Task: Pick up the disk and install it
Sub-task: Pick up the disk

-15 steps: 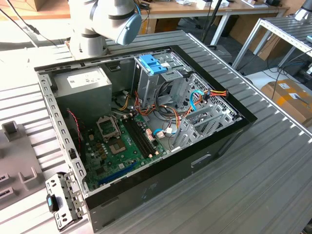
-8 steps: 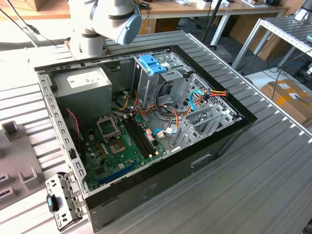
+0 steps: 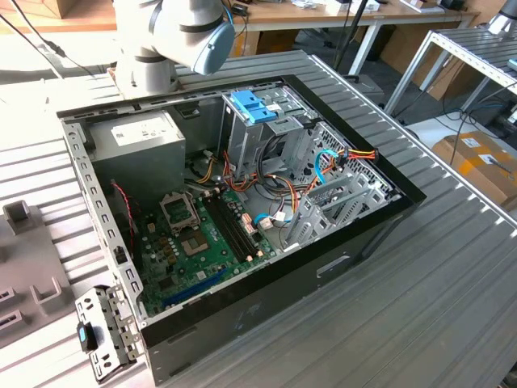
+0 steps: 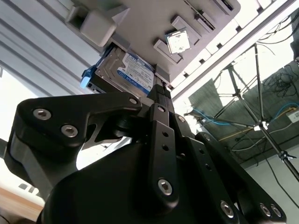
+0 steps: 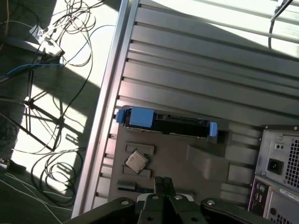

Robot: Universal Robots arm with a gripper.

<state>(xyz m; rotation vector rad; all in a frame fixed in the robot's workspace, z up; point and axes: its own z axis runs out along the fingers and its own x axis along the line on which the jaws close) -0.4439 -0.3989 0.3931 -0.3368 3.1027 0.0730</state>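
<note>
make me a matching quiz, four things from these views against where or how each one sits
1 disk
2 chip
3 motherboard
4 power supply

a green, lying flat inside the case
b grey box in a corner of the case
c standing on edge in the grey holder
d lying flat on the grey holder

Pairs: 1-c, 2-d, 3-a, 4-b
</note>
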